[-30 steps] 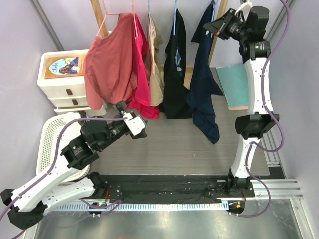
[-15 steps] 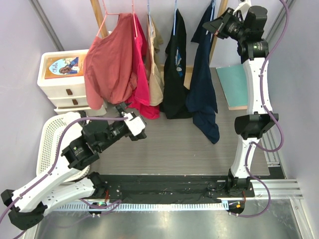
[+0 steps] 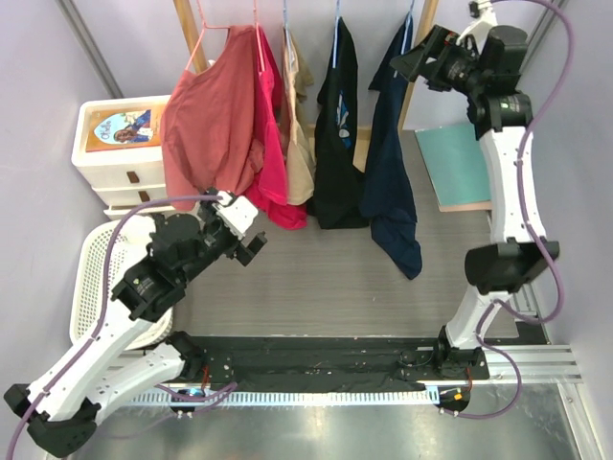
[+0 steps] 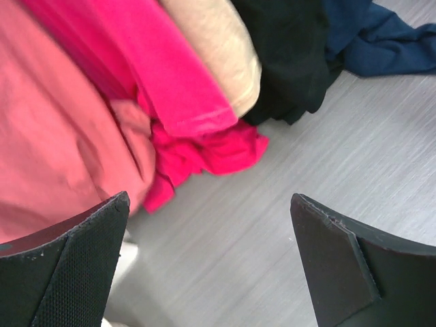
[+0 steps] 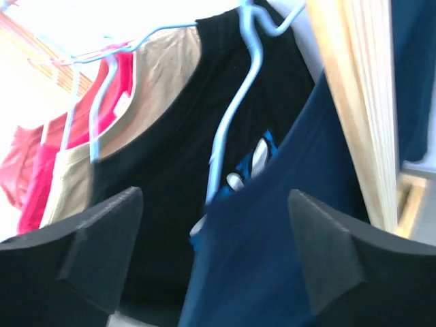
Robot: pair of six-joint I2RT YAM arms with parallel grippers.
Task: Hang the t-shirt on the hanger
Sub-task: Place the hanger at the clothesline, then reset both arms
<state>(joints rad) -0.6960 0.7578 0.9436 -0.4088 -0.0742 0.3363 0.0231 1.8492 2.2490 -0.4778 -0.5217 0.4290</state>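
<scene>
Nearest the arm bases, the left gripper (image 3: 244,235) hangs well above the grey table (image 3: 335,287), its fingers spread wide with nothing between them, just before the hems of the pink shirts (image 4: 184,102). To its left sits a white lattice basket (image 3: 88,259), mostly covered by the left arm, so its contents cannot be told. Behind the basket stands a white drawer unit (image 3: 105,182), drawers closed, with a flat picture-printed item (image 3: 120,127) lying on top. Farther back the clothes hang in a row. At the right end is the t-shirt (image 3: 388,163), dark navy, draped long and lopsided, its lowest corner reaching the table. In the right wrist view the light-blue hanger (image 5: 231,126) runs down across the black shirt beside it, where a blue-and-white print (image 5: 235,180) shows. The right gripper (image 3: 407,59) is raised beside the wooden post (image 3: 418,72), open wide and empty, next to the shirt's top.
</scene>
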